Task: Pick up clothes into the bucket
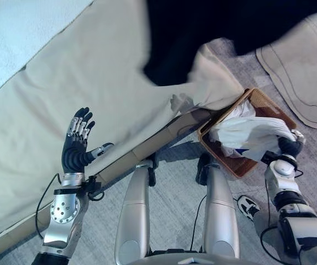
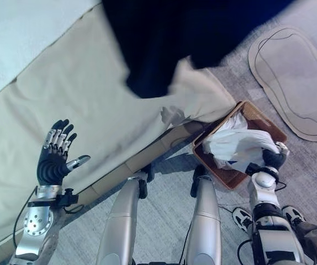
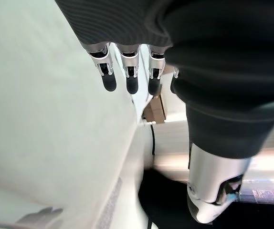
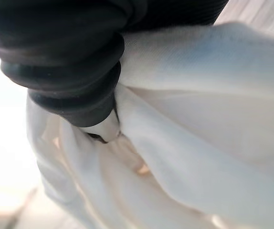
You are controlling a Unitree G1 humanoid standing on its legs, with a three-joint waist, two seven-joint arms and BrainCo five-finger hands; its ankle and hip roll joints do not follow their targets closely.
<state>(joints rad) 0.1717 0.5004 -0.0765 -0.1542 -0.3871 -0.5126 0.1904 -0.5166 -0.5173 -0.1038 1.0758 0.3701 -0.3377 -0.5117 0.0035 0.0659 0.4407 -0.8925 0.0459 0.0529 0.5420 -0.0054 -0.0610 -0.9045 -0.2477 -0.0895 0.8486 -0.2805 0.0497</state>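
A brown woven basket [image 1: 241,165] stands on the floor by the bed's corner, with a white garment [image 1: 247,132] bunched up in it. My right hand [image 1: 290,146] reaches into the basket from its near right side, and the white garment [image 4: 199,143] wraps closely round the dark cover [image 4: 70,62]. A large dark navy cloth [image 1: 202,38] is in the air above the basket. My left hand [image 1: 74,149] is raised over the beige bed cover, open, fingers [image 3: 127,81] straight and holding nothing.
The bed with its beige cover [image 1: 64,99] takes up the left and middle, with a pale blanket [image 1: 15,33] at the far left. A light mat [image 1: 305,66] lies on the grey floor beyond the basket. A person's shoe [image 1: 248,206] stands near my right arm.
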